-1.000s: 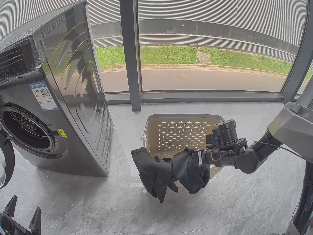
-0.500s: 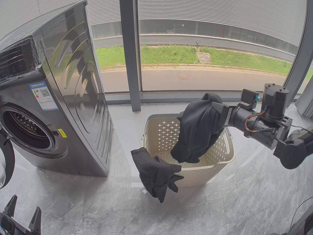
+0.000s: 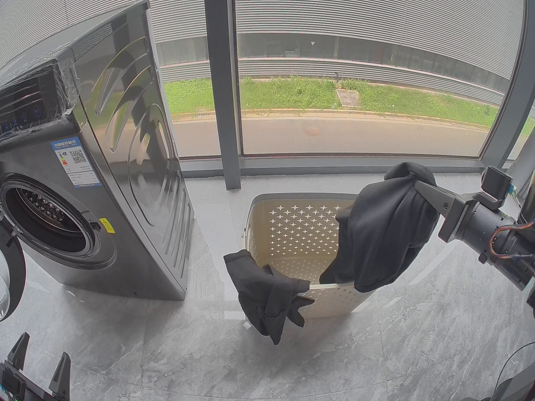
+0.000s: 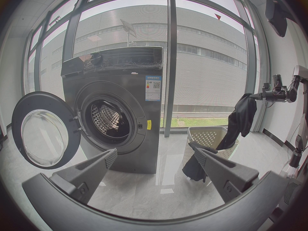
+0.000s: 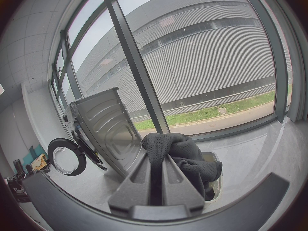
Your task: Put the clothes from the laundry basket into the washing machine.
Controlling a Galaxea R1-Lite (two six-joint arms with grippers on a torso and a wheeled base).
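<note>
My right gripper (image 3: 426, 191) is shut on a black garment (image 3: 384, 229), held up over the right side of the cream laundry basket (image 3: 281, 224); its lower end still hangs down into the basket. In the right wrist view the garment (image 5: 179, 151) is bunched between the closed fingers (image 5: 171, 177). A second dark garment (image 3: 267, 293) is draped over the basket's front-left rim. The grey washing machine (image 3: 83, 157) stands at the left, drum (image 4: 110, 119) showing, its door (image 4: 43, 130) swung open. My left gripper (image 3: 36, 360) sits low at the bottom left, open and holding nothing.
Tall windows (image 3: 334, 62) with a dark pillar (image 3: 223, 79) rise behind the basket. Bare marble floor (image 3: 195, 341) lies between the washing machine and the basket. The open door juts out at the far left edge (image 3: 8, 274).
My right gripper has lifted the black garment from the basket's front rim, up and out to the right. The draped garment and the left arm have stayed put.
</note>
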